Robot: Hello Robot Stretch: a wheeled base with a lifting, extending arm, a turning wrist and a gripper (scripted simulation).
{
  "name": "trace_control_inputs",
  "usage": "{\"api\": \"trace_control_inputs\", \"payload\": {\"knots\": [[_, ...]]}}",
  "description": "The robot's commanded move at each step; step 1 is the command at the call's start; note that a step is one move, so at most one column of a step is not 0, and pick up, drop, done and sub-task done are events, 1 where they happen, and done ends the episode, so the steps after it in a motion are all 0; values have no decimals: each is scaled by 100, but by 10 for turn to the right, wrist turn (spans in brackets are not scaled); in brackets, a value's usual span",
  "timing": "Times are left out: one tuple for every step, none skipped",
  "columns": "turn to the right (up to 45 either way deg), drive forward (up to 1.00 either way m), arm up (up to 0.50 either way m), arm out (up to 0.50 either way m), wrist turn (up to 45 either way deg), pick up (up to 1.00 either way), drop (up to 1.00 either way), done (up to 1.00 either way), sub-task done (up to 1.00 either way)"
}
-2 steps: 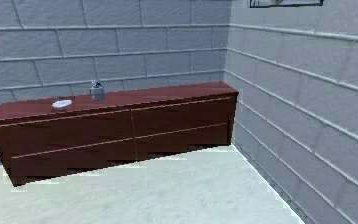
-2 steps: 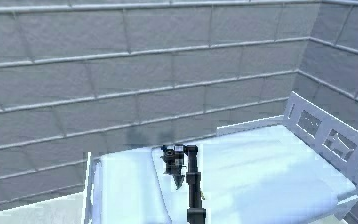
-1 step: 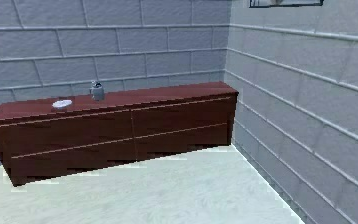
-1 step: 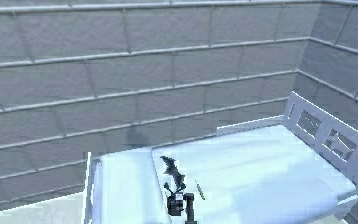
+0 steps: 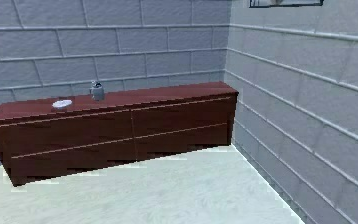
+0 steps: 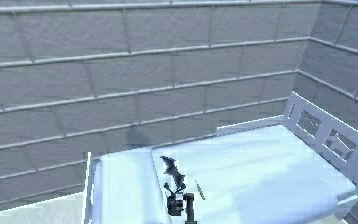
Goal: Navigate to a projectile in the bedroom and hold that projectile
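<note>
On the white bed (image 6: 257, 165), a thin grey sliver (image 6: 202, 187), probably the light, stiff projectile best taken mid-length, lies near the gripper (image 6: 169, 165), whose hold cannot be told.

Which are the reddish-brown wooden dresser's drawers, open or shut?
Shut: every drawer front on the reddish-brown wooden dresser lies flush.

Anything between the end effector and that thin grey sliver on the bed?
Nothing visible. The dark end effector shows against the pale blue bedding of the white-framed bed, and the thin grey sliver lies right of it in the arm side view, bare bedding between. Whether that is the projectile is unclear.
</note>
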Motion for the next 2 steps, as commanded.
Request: {"api": "trace_control_inputs", "payload": {"knots": [[0, 0, 10, 0, 0, 0, 0, 0, 0], [0, 0, 0, 0, 0, 0, 0, 100, 0]]}}
